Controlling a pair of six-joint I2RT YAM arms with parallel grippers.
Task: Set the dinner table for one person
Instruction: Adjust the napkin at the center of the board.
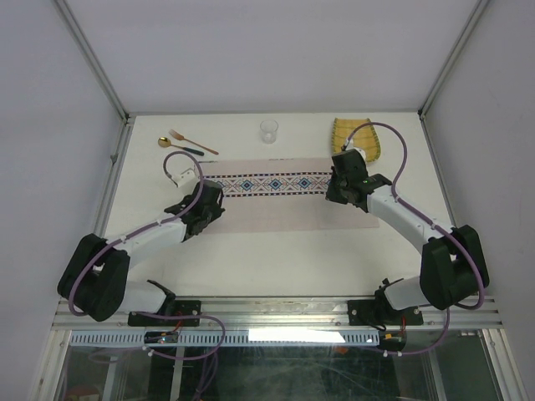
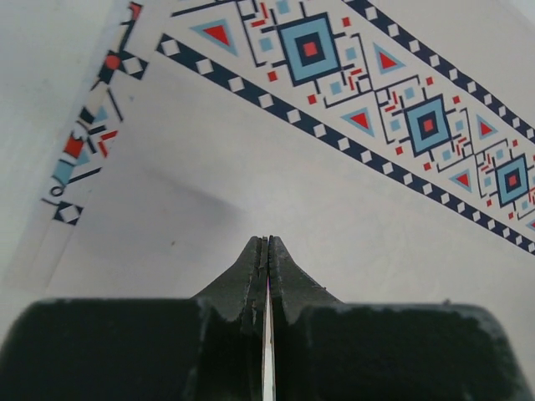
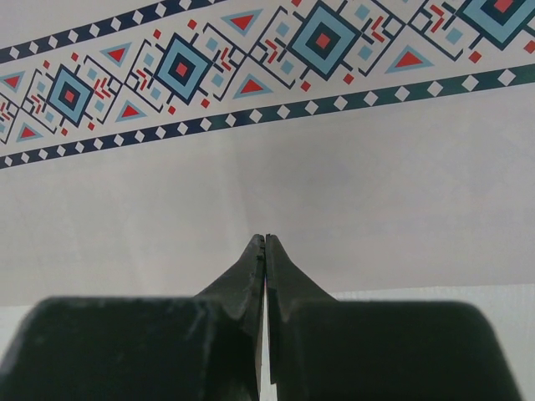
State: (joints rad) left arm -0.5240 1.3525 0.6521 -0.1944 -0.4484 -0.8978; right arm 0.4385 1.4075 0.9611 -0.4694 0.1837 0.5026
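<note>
L gripper (image 2: 267,244) pinched tight, dark rough-moulded tips tapering to a point, over the smooth pale placemat (image 1: 276,213) w/ its blue-red diamond band. R gripper (image 3: 265,241) same, jaws closed flat together. Matte white dinner table (image 1: 276,263) spreads under both arms. Clear round glass (image 1: 268,131), slim wooden fork (image 1: 194,142) near the far edge.

The top camera is looking steeply down from high above and behind the patterned placemat's (image 1: 267,200) near edge, taking in the whole dinner table (image 1: 276,259) from afar. The left wrist camera is sitting close over the placemat's left end and the right wrist camera close over its right end, both sharing its blue-red band with the overhead view.
</note>
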